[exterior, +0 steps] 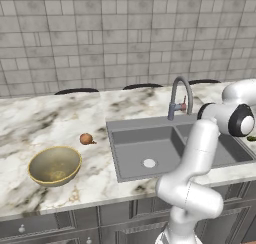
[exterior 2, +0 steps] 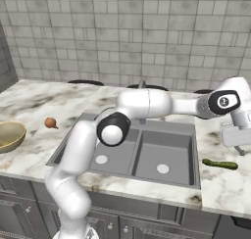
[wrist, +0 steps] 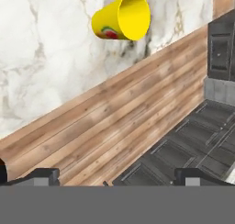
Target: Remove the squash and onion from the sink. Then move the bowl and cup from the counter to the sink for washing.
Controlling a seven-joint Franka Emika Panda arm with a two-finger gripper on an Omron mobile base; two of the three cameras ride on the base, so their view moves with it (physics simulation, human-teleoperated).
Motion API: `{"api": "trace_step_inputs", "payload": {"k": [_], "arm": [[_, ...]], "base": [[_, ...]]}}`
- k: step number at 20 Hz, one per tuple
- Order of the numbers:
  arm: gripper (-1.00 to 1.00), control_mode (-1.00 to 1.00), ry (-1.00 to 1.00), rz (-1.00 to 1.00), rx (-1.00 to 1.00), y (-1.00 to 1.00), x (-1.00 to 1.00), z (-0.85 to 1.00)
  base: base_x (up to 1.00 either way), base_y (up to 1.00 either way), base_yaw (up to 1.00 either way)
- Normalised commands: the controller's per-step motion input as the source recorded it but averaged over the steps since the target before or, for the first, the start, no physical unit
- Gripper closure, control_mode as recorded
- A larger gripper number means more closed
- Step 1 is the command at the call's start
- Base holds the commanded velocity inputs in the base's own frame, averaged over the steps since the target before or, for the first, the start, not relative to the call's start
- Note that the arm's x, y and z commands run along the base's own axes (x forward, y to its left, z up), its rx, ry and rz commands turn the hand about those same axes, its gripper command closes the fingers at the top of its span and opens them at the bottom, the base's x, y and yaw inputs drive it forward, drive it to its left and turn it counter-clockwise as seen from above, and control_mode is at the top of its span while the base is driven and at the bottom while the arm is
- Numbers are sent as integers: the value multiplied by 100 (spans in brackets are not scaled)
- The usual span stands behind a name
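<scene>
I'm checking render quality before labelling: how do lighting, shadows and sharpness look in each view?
Left base view: even, soft light, no glare; the bowl casts a faint shadow on the counter. Right base view: similarly flat; the squash has a thin shadow. Hand view: the cup is fairly sharp, the floor planks slightly soft.

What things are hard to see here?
- Squash: left base view, cut off by the right edge and the arm.
- Gripper: right base view, cut off by the right edge.
- Sink: right base view, left basin partly hidden behind the arm.
- Cup: hand view, base hidden behind its own body.
</scene>
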Motion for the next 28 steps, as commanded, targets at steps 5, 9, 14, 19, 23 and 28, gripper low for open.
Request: {"api": "trace_step_inputs", "payload": {"k": [5, 9, 14, 19, 23, 28], "arm": [[-100, -100, 0, -11, 1, 0, -4, 0], [-100, -100, 0, -11, 0, 0, -3, 0], [-100, -100, 0, -10, 1, -1, -1, 0], [-100, -100, 0, -7, 5, -1, 0, 0], [-100, -100, 0, -5, 8, 2, 0, -1], [-100, -100, -12, 0, 10, 7, 0, -4]], "base": [[0, 0, 0], [0, 0, 0], [0, 0, 0], [0, 0, 0], [0, 0, 0], [0, 0, 0]]}}
